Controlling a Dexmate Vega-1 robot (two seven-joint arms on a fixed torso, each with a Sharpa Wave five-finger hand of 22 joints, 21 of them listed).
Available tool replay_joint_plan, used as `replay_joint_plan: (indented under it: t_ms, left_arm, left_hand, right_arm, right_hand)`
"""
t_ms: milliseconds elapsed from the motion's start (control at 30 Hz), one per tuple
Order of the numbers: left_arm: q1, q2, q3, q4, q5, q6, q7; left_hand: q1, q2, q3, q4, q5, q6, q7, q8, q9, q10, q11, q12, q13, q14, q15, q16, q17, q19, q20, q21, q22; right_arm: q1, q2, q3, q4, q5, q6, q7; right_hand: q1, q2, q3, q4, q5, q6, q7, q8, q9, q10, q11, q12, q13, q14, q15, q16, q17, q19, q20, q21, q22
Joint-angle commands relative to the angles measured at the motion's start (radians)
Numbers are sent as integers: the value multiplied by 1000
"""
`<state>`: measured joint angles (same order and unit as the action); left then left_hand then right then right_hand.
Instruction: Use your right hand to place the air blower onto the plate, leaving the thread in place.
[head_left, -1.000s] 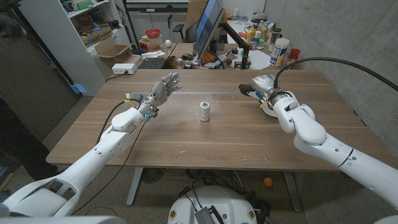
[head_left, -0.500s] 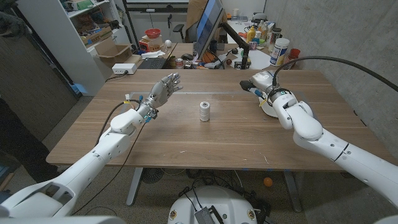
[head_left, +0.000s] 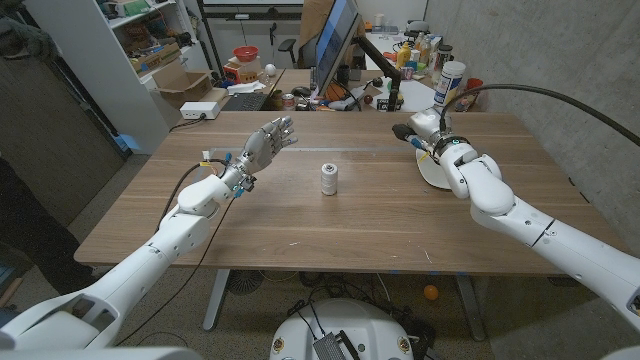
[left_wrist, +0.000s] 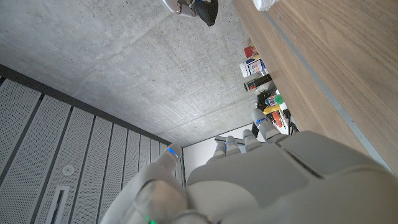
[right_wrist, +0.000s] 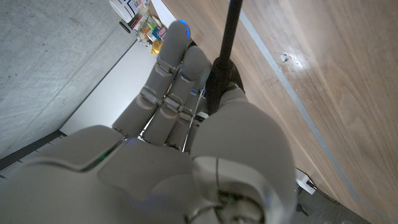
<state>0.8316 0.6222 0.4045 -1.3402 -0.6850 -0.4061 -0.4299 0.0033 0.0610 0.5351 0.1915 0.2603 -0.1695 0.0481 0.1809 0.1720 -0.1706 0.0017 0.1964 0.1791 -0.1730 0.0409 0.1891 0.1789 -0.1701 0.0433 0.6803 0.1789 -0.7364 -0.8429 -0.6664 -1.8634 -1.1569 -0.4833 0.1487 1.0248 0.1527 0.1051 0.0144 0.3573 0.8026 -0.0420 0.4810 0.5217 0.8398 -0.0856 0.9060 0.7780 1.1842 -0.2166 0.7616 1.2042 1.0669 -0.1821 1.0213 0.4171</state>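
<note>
Gripping air blower (head_left: 404, 131) in right hand (head_left: 432, 137) above plate (head_left: 432, 172).

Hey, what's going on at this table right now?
A two-armed robot is working at a wooden table. Its right hand grips a black air blower, holding it above the far edge of a white plate at the table's far right; the blower is not set down yet. A spool of thread stands alone mid-table. The left hand hangs raised with fingers spread, holding nothing.
</note>
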Motion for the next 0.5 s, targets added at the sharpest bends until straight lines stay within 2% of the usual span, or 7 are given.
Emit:
replay_joint_plan:
  t_ms: [33, 500]
  left_arm:
    - [13, 6, -2, -16, -8, -5, -6]
    - [20, 17, 0, -36, -2, 2, 0]
  left_hand:
    - [-2, 118, -6, 0, 3, -1, 1, 3, 4, -24, 4, 3, 3, 1, 3, 5, 3, -42, 3, -1, 4]
    - [-2, 119, -7, 0, 4, -1, 1, 2, 4, -23, 2, 3, 3, 1, 3, 4, 3, -41, 4, -3, 4]
  right_arm:
    - [47, 24, -36, 85, -60, -65, 8]
    - [48, -5, -40, 128, -48, -133, 90]
  right_hand:
    - [15, 0, 2, 7, -6, 13, -18, 7, 5, 5, -5, -2, 6, 1, -2, -7, 2, -6, -34, 9, -2]
    - [22, 1, 0, 11, -6, 15, -21, 10, 4, 8, -7, -6, 7, 7, -2, -10, 9, -12, -34, 21, -8]
